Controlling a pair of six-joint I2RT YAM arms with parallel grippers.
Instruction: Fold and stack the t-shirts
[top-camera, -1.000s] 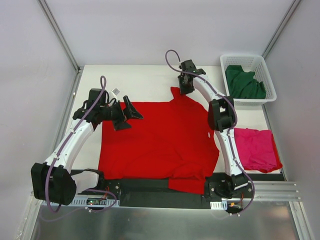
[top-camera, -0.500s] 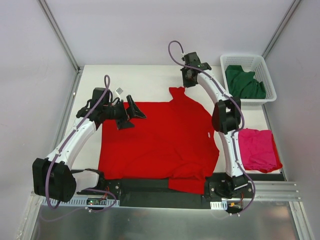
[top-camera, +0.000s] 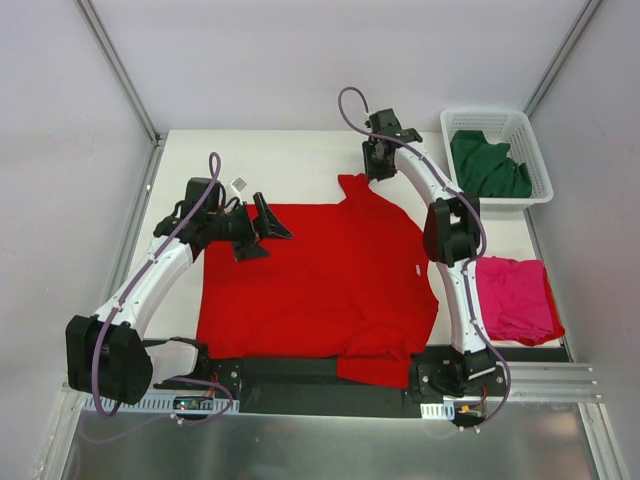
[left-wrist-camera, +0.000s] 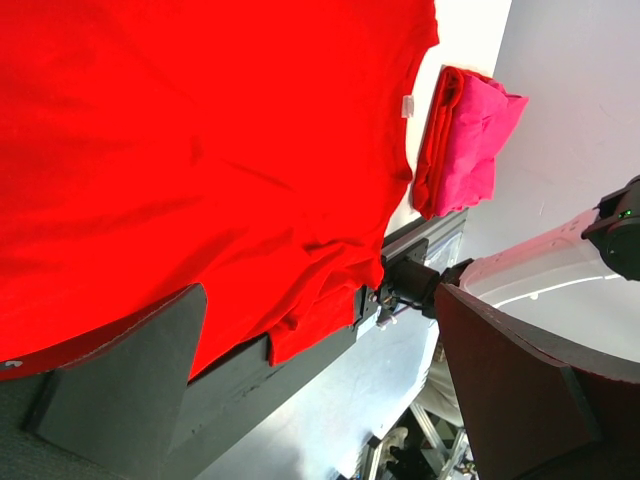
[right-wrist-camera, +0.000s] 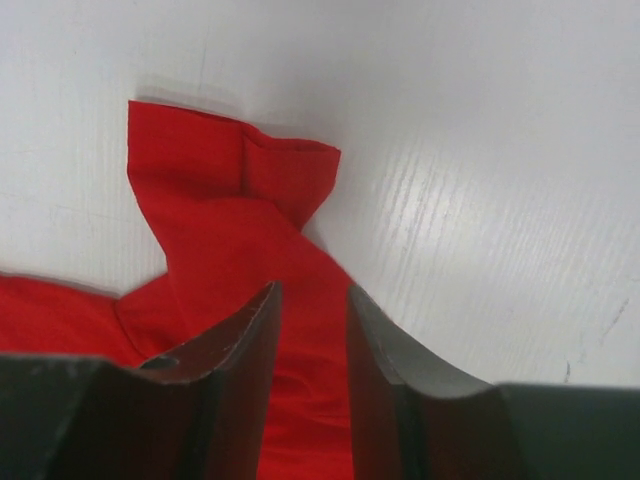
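Observation:
The bright red t-shirt (top-camera: 320, 280) lies spread over the middle of the table, with its near hem hanging over the black front rail. Its far sleeve (right-wrist-camera: 230, 200) lies on the white tabletop as a twisted flap. My right gripper (top-camera: 373, 172) hovers over that sleeve; in the right wrist view the gripper (right-wrist-camera: 312, 290) has its jaws a narrow gap apart and nothing pinched. My left gripper (top-camera: 270, 240) stands wide open over the shirt's far left corner, holding nothing. The magenta-pink t-shirt (top-camera: 512, 298) lies folded at the right. The dark green t-shirt (top-camera: 487, 165) is bunched in the basket.
A white lattice basket (top-camera: 530, 130) sits at the far right corner. A small white tag (top-camera: 238, 184) is fixed to the left gripper. A black rail (top-camera: 300, 375) runs along the near edge between the arm bases. Grey walls close in the sides and back.
The right gripper has lifted off the far sleeve and drawn back toward the far edge, its jaws parting. The sleeve stays on the table. The left gripper shifted slightly to the right.

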